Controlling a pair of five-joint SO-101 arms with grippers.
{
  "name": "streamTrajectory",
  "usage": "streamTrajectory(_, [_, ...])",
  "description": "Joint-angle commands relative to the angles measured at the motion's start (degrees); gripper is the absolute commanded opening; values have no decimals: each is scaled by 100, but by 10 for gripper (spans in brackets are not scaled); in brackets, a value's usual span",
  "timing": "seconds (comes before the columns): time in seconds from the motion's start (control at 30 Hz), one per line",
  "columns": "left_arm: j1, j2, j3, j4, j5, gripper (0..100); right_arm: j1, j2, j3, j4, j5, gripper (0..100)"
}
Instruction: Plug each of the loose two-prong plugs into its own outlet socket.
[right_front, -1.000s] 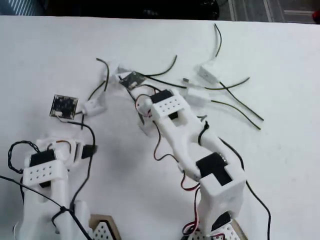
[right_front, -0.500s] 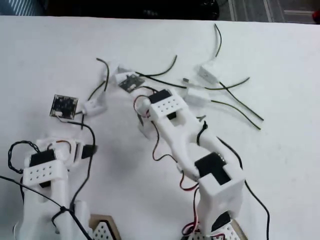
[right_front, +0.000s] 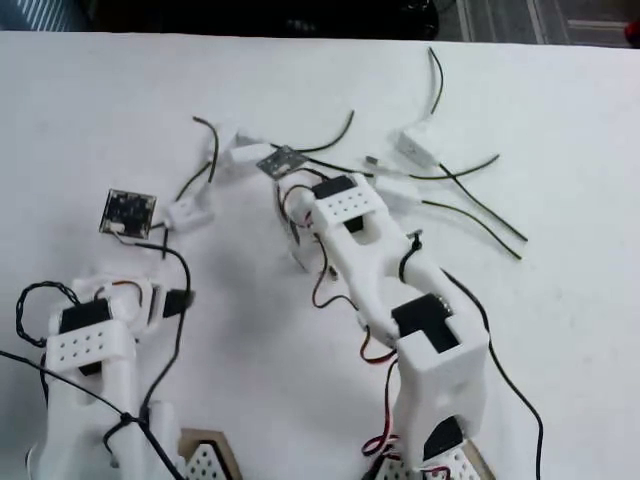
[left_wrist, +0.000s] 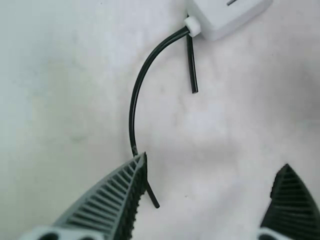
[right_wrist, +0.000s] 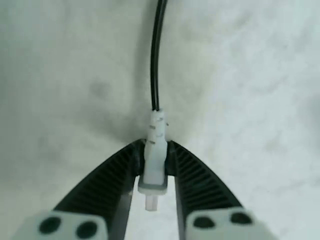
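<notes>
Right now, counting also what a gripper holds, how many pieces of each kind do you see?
Small dark boards: 2
White blocks with black wires: 4
White plug in the right gripper: 1
Total: 7

Bright, even light, with a soft shadow beneath the right tool (right_wrist: 155, 147).
</notes>
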Motion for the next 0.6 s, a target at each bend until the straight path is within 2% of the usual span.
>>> streamTrajectory(0.0, [-4,-163,-35,-97,44,377,48,-75,-246,-31,26,17])
streamTrajectory(0.07, [-4,-163,-35,-97,35,377,31,-75,-273,101,26,20])
streamTrajectory(0.23, [-4,-163,-35,-97,35,377,22,-22,-642,611,0,104])
streamTrajectory(0.57, [-4,-163,-35,-88,26,377,31,-4,-782,708,9,84])
